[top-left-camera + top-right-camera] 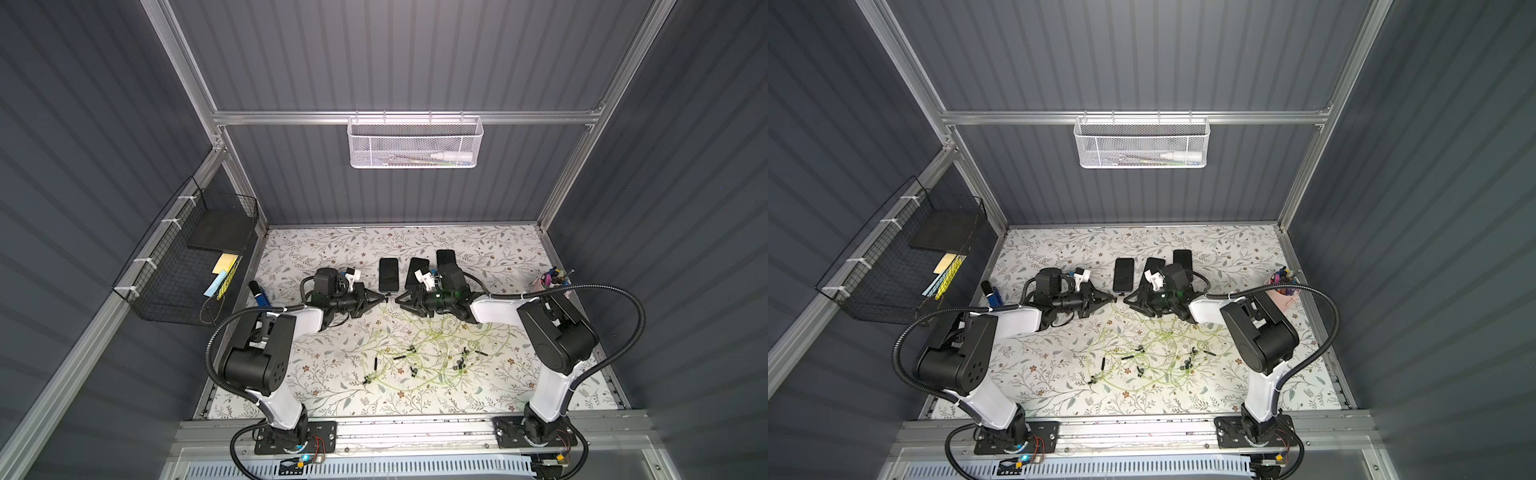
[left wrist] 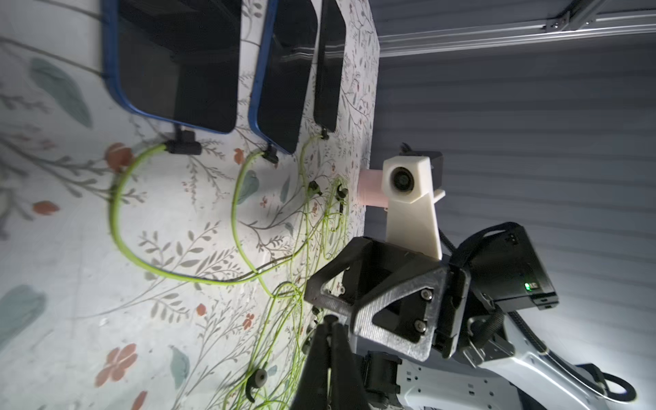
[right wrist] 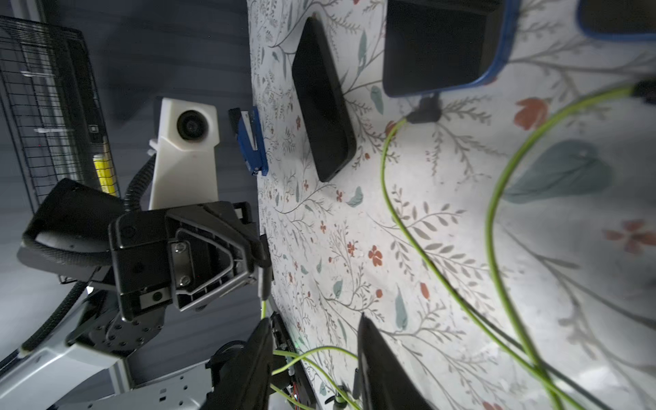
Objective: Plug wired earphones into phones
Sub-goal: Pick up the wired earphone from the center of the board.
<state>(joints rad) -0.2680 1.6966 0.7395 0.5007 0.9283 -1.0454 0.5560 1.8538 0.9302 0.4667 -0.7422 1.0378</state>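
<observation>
Left gripper (image 3: 262,254): jaws together, clamped on one black plug (image 3: 263,284) of the wired earphones (image 1: 409,353). Right gripper (image 3: 314,342): jaws apart, empty. Earphone tangle: lower centre of the floral table (image 1: 328,376). Phones (image 1: 388,275): row above the grippers, centre frame; three shown plugged in left wrist view.

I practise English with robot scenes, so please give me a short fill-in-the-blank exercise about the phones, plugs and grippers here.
1. In the left wrist view, ___ phones have an earphone plug in them.
2. The left gripper is ___ on a black plug.
3. The right gripper is ___, its fingers apart.
Missing words: three; shut; open.
</observation>
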